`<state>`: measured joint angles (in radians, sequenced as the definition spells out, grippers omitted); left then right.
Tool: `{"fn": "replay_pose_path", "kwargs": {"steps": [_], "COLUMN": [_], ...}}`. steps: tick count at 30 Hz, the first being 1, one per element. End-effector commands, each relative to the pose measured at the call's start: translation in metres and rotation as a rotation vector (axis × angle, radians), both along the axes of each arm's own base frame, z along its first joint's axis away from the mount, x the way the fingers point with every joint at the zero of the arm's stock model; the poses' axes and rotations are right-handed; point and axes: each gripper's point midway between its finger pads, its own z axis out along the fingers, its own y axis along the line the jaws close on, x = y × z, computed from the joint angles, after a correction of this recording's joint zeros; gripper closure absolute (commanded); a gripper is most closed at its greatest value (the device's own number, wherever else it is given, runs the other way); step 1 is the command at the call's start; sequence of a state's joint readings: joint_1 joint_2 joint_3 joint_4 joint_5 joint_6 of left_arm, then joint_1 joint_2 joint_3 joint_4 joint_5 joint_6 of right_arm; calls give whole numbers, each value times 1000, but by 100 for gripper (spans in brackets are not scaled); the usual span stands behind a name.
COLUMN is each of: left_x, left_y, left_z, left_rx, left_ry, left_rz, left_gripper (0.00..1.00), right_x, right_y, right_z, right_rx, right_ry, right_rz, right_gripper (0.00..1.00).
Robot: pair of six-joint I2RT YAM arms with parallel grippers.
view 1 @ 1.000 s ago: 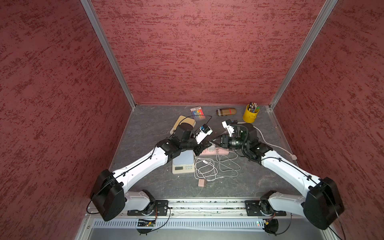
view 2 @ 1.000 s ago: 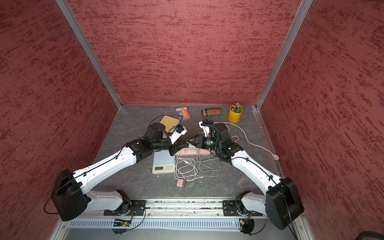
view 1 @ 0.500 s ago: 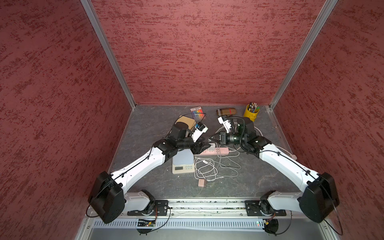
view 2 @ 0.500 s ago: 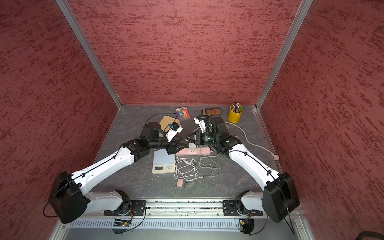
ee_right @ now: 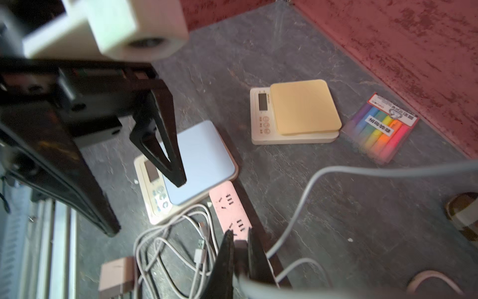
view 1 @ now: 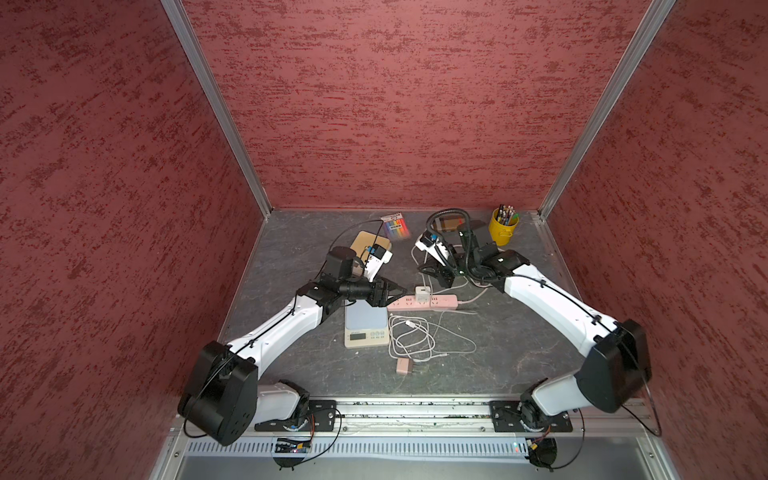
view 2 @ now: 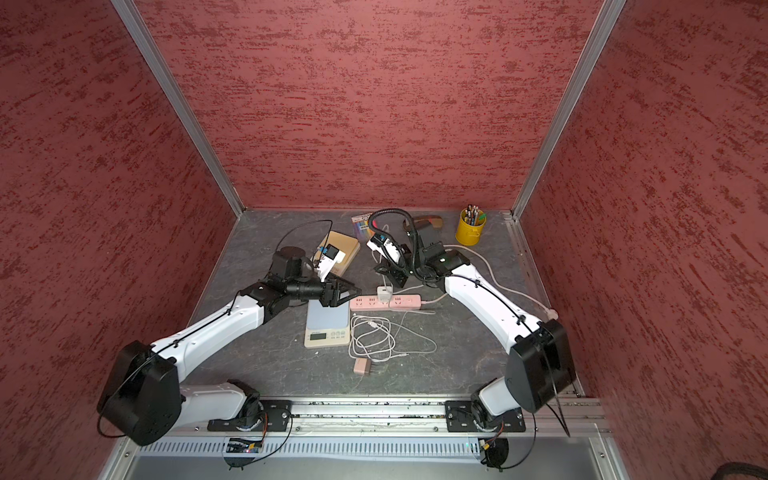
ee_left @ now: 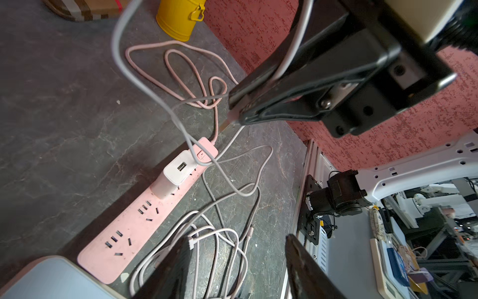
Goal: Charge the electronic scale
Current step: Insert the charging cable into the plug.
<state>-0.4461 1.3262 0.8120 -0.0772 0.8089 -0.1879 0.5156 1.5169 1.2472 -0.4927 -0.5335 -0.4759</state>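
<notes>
A blue-topped scale (view 1: 365, 324) (view 2: 327, 322) (ee_right: 199, 160) lies near the front, and a tan-topped scale (view 1: 365, 245) (ee_right: 302, 108) lies farther back. To the right of the blue one lies a pink power strip (view 1: 440, 301) (ee_left: 124, 233) with a white charger (view 1: 423, 294) (ee_left: 176, 173) plugged in. My left gripper (view 1: 401, 291) (ee_left: 238, 239) is open and empty, high above the strip's left end. My right gripper (view 1: 432, 274) (ee_right: 239, 233) hovers above the charger, shut on the plug of a grey cable (ee_right: 336, 170) (ee_left: 144, 77).
A tangle of white cables (view 1: 409, 336) and a pink adapter (view 1: 402, 366) lie in front of the strip. A marker pack (view 1: 397, 226) and a yellow pencil cup (view 1: 503, 227) stand by the back wall. The strip's pink cord (ee_left: 181, 67) loops toward the right wall.
My left gripper has opened and now holds nothing. My right gripper has shut on the cable plug, and its arm has moved a little toward the back wall.
</notes>
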Motion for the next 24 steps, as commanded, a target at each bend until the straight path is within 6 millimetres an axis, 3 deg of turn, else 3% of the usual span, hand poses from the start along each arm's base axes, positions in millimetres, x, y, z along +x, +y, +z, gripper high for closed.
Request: {"fn": "replay_pose_path", "kwargs": {"steps": [1, 11, 24], "left_x": [1, 15, 26], "left_y": [-5, -20, -27], "left_z": [-8, -36, -57], "left_rx": [-33, -51, -41], "left_ry": [66, 164, 212], "left_rz": [-15, -11, -18], "left_gripper": [40, 41, 41], "right_x": [-7, -9, 3], "right_y": [-3, -3, 2], "right_z": [-21, -65, -93], "right_rx": [-129, -194, -215], "right_ry": [-107, -73, -82], "right_rz": [146, 211, 230], "right_gripper": [100, 100, 100]}}
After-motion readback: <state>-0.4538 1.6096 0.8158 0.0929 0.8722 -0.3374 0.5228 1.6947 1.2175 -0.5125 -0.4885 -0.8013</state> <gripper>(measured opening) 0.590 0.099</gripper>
